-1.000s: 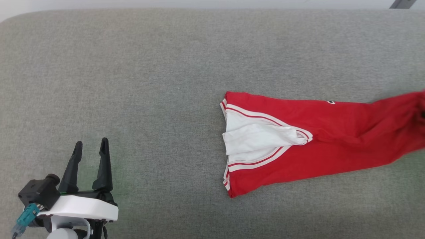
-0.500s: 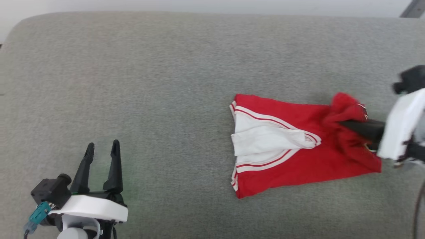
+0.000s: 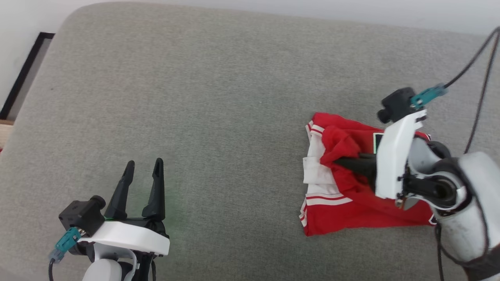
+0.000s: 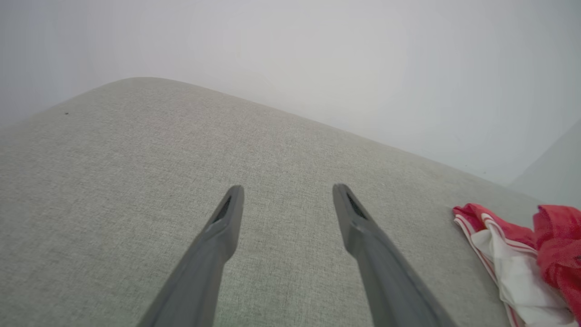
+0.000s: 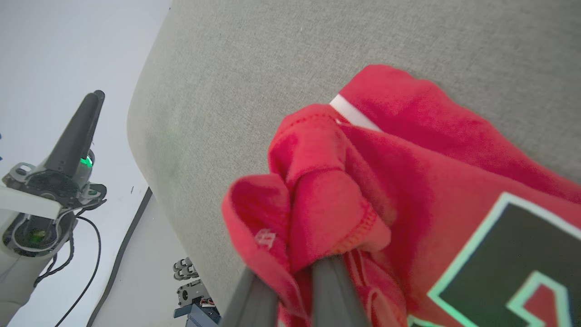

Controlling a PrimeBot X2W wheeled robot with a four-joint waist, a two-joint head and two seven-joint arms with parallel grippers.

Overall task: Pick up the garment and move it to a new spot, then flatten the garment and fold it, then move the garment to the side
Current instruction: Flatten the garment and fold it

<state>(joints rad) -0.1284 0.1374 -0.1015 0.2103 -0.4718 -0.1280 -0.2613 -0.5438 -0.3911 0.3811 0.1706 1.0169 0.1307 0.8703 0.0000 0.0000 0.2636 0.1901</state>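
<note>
Head view: one garment (image 3: 351,214), one cushion (image 3: 215,97); right pincer (image 3: 340,161) pinching garment, left pincer (image 3: 143,164) spread apart.

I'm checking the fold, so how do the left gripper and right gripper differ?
The left gripper is open and empty; the right gripper is shut on the garment. The left gripper hovers over bare cushion; the right gripper lies across the garment. Both have two dark fingers.

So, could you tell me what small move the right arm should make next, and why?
Probably carry the pinched fold leftward to the striped edge, then lower it. The right gripper is shut on a red edge of the garment, bunched up near the white sleeve, so the fold isn't laid flat yet.
</note>
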